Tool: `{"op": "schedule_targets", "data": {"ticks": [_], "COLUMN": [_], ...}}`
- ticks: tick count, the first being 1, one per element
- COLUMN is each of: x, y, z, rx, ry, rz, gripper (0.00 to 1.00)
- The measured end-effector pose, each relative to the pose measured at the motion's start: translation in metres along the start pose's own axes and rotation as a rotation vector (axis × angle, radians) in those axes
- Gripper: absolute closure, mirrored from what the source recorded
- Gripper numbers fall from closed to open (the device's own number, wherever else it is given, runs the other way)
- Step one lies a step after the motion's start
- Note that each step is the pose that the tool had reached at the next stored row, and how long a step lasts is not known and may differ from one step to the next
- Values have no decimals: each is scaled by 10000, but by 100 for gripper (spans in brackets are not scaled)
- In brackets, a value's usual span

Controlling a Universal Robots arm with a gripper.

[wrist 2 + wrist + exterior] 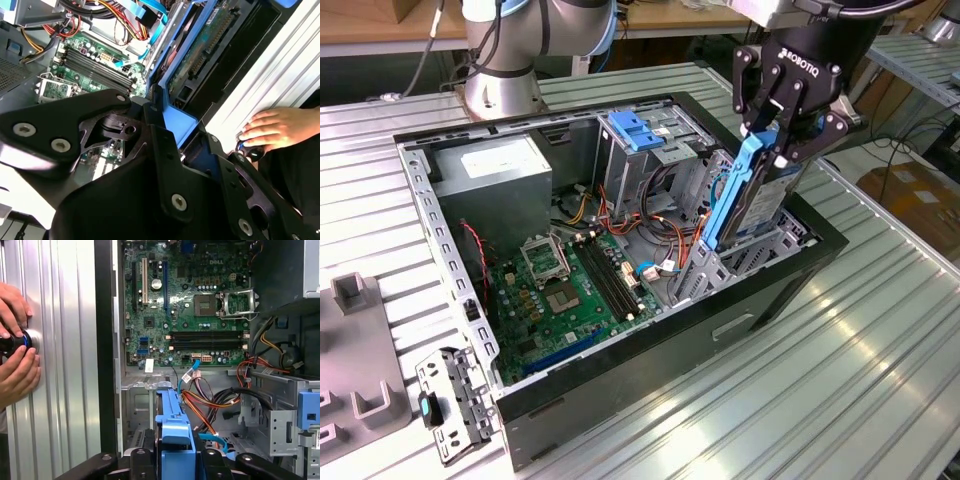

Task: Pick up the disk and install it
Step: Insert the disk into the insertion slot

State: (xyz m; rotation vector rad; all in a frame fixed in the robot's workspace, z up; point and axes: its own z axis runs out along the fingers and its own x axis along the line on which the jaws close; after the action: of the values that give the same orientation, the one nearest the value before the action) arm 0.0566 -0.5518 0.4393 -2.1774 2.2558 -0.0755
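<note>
My gripper [778, 148] is shut on the disk [745, 195], a silver-grey drive in a light-blue carrier rail. I hold it on edge, nearly upright, and its lower end sits down inside the grey drive cage [760, 255] at the exterior view's right end of the open computer case [720, 322]. In the first wrist view the blue rail of the disk [172, 422] runs out from between my black fingers [220, 462] toward the cage floor. The second wrist view shows the disk [210, 40] with its green circuit side facing out, and my gripper [167, 142] clamped on the rail end.
The motherboard [570, 285], loose orange and red cables [650, 225] and a blue bracket [638, 130] on the tall grey cage lie inside the case. A person's hands [15, 365] hold a dark knob [12, 342] on the ribbed table beside the case. Grey fixtures [360, 350] lie at the exterior view's left.
</note>
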Motion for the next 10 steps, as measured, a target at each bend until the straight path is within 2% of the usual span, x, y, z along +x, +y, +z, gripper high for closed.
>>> {"op": "schedule_targets", "data": {"ticks": [8,10], "x": [6,6], "y": [0,1], "z": [5,36], "rx": [-1,1], "ry": [1,-6], "rz": [0,0], "gripper": [63,63]}}
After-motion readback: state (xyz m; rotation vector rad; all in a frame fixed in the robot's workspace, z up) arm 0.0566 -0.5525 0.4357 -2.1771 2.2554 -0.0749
